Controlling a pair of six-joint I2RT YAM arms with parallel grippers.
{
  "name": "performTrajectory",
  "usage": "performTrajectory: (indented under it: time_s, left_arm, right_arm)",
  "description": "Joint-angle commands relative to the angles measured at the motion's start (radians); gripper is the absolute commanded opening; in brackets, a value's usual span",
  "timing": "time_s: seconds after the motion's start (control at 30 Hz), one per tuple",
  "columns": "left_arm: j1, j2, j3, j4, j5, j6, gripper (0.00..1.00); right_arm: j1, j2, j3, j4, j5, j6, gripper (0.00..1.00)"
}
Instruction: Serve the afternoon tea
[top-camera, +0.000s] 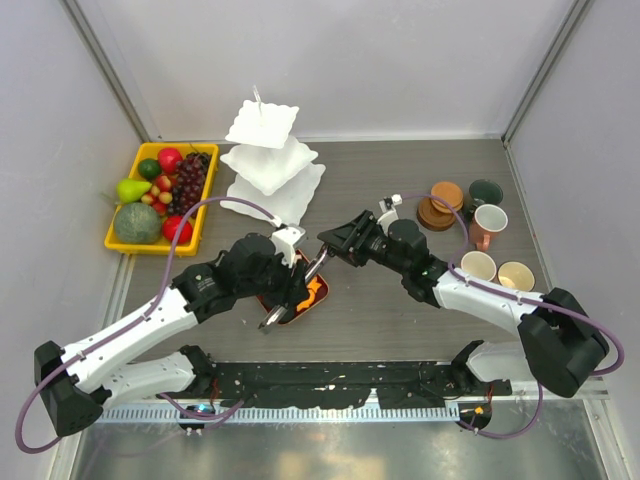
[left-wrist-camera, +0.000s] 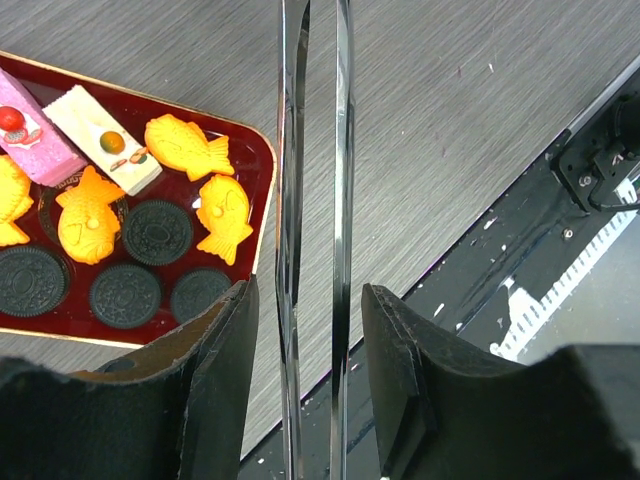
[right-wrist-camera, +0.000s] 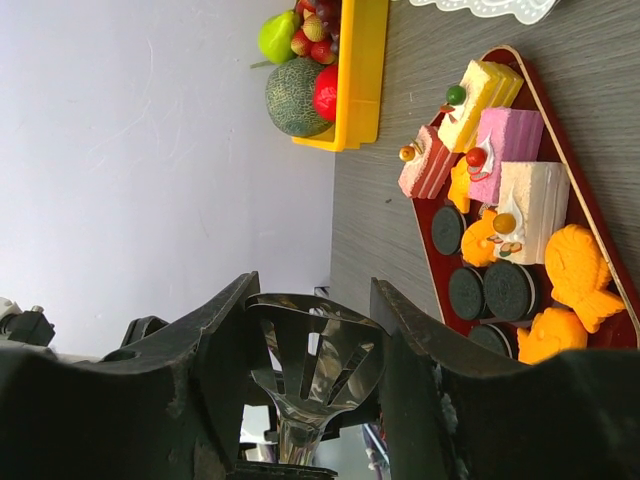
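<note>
The white three-tier stand (top-camera: 268, 160) is at the back centre. A dark red tray (top-camera: 312, 302) in front holds orange fish pastries (left-wrist-camera: 222, 212), black round cookies (left-wrist-camera: 157, 232) and pink and cream cakes (left-wrist-camera: 35, 140). Metal tongs (top-camera: 275, 316) hang over it. My left gripper (top-camera: 293, 262) is open, and the two tong arms (left-wrist-camera: 343, 200) pass between its fingers (left-wrist-camera: 308, 290) without touching. My right gripper (top-camera: 328, 247) is shut on the tongs' slotted head (right-wrist-camera: 320, 350). Green (top-camera: 486, 192), pink (top-camera: 489, 222) and beige (top-camera: 478, 266) mugs stand by the brown coasters (top-camera: 441, 205) at right.
A yellow tray of fruit (top-camera: 162, 195) sits at the back left, also in the right wrist view (right-wrist-camera: 360, 80). Grey walls close in on both sides. The black rail with the arm bases (top-camera: 330, 385) runs along the near edge.
</note>
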Motion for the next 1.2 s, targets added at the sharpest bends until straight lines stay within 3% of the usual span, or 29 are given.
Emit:
performTrajectory:
  time_s: [0.0, 0.2, 0.37, 0.57, 0.63, 0.67, 0.7, 0.8, 0.93, 1.0, 1.03, 1.07, 1.17]
  left_arm:
    - [0.002, 0.0, 0.018, -0.007, 0.027, 0.036, 0.51]
    - [0.002, 0.015, 0.021, -0.03, 0.04, 0.047, 0.51]
    - [0.002, 0.015, 0.031, -0.043, 0.04, 0.045, 0.45]
    - [0.002, -0.014, 0.039, -0.053, 0.024, 0.035, 0.27]
    - [0.002, -0.023, 0.04, -0.063, 0.021, 0.025, 0.19]
    - [0.002, -0.026, 0.039, -0.07, 0.023, 0.022, 0.17]
    - [0.002, -0.031, 0.039, -0.075, 0.023, 0.018, 0.14]
    - [0.006, -0.057, 0.027, -0.083, 0.008, 0.01, 0.11]
    - [0.034, -0.093, 0.004, -0.096, -0.005, 0.001, 0.09]
    - [0.06, -0.109, -0.01, -0.107, -0.005, -0.002, 0.09]
    - [0.077, -0.116, -0.015, -0.113, -0.006, -0.005, 0.08]
    - [0.094, -0.123, -0.019, -0.124, -0.005, -0.008, 0.08]
    - [0.156, -0.133, -0.027, -0.159, 0.012, -0.014, 0.09]
  right_arm:
    - [-0.004, 0.004, 0.008, 0.074, -0.01, 0.02, 0.05]
    - [-0.004, 0.003, 0.008, 0.076, -0.012, 0.021, 0.05]
    - [-0.004, 0.007, 0.008, 0.074, -0.012, 0.021, 0.05]
    - [-0.01, 0.009, 0.005, 0.071, -0.018, 0.01, 0.07]
    - [-0.024, 0.004, 0.008, 0.051, -0.031, -0.003, 0.2]
    - [-0.045, -0.002, 0.008, 0.038, -0.039, -0.009, 0.34]
    - [-0.058, -0.008, 0.005, 0.03, -0.057, -0.026, 0.4]
    - [-0.134, -0.057, 0.003, -0.056, -0.099, -0.074, 0.64]
    - [-0.257, -0.166, 0.011, -0.26, -0.114, -0.244, 0.79]
    - [-0.315, -0.23, 0.043, -0.41, -0.079, -0.359, 0.88]
    - [-0.338, -0.271, 0.065, -0.552, -0.068, -0.406, 0.96]
    - [-0.37, -0.284, 0.115, -0.611, -0.035, -0.501, 0.99]
    - [-0.411, -0.364, 0.207, -0.896, 0.105, -0.686, 0.96]
